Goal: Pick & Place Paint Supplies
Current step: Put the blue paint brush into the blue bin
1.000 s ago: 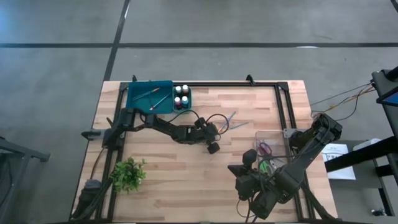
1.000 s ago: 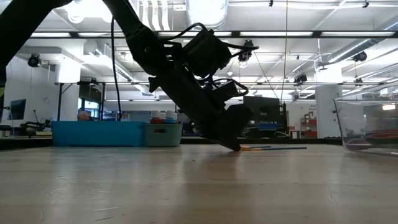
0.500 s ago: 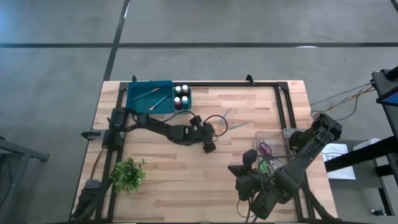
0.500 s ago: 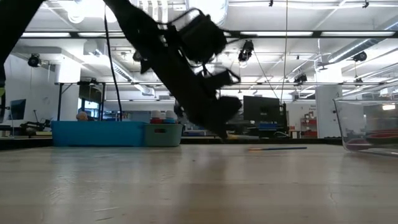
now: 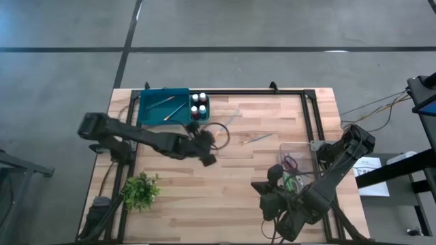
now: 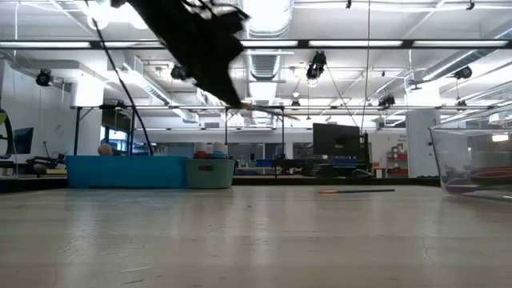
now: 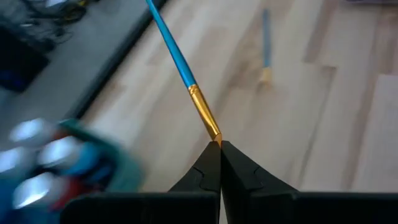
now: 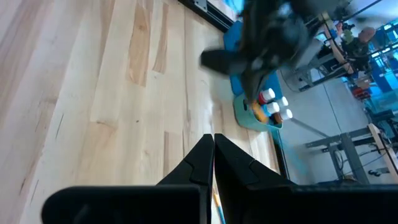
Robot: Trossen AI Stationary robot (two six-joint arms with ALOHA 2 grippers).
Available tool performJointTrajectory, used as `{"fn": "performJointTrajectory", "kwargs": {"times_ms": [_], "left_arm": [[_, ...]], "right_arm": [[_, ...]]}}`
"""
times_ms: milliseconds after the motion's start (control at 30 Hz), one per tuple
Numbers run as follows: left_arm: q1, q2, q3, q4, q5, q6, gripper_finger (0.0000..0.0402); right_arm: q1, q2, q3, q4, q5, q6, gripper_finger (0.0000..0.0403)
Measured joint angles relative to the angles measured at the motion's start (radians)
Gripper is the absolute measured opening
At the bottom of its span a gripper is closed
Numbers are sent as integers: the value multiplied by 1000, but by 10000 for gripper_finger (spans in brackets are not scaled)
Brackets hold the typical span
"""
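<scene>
My left gripper (image 7: 219, 147) is shut on a thin blue-handled paintbrush (image 7: 176, 57) with a gold ferrule. In the high view the left gripper (image 5: 216, 131) is above the table's middle, just right of the blue tray (image 5: 151, 117). A second brush (image 5: 257, 138) lies flat on the wood farther right and also shows in the left wrist view as a brush (image 7: 265, 43). Two more brushes (image 5: 167, 105) lie in the tray beside the paint bottles (image 5: 199, 105). My right gripper (image 8: 212, 138) is shut and waits near the table's near right. My left gripper pinches the brush at the tip end of its gold ferrule (image 7: 214, 132), between the two fingertips; the bristles are hidden between the fingers. The blue handle sticks out beyond the fingers, at an angle to them. In the low view the brush (image 6: 268, 107) is lifted clear of the table, roughly level.
A clear container (image 5: 300, 158) with scissors stands at the right, close to the right arm. A green plant (image 5: 139, 190) sits at the near left. A black frame rail (image 5: 310, 116) runs along the table's right side. Bare wood lies between the tray and the container.
My left gripper has risen from the table and moved left toward the blue tray, staying shut on the brush. The brush, which lay with its tip on the wood by the second brush, is now lifted clear. The second brush has stayed where it was.
</scene>
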Motion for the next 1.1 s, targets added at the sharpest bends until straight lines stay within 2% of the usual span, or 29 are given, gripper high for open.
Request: {"fn": "performJointTrajectory", "kwargs": {"times_ms": [133,333,567,900,1100], "left_arm": [[0,-137,-21,-220,-62,-35,0],[31,-308,-34,-515,-71,-124,0],[143,-348,-35,-794,-66,-236,0],[313,-337,-39,-929,32,-201,0],[426,-333,-115,-830,115,38,0]], "right_arm": [[0,0,0,1,0,0,9],[-1,0,0,2,1,0,9],[-1,0,0,4,3,-1,9],[-1,0,0,3,3,-1,9],[-1,0,0,4,3,-1,9]]}}
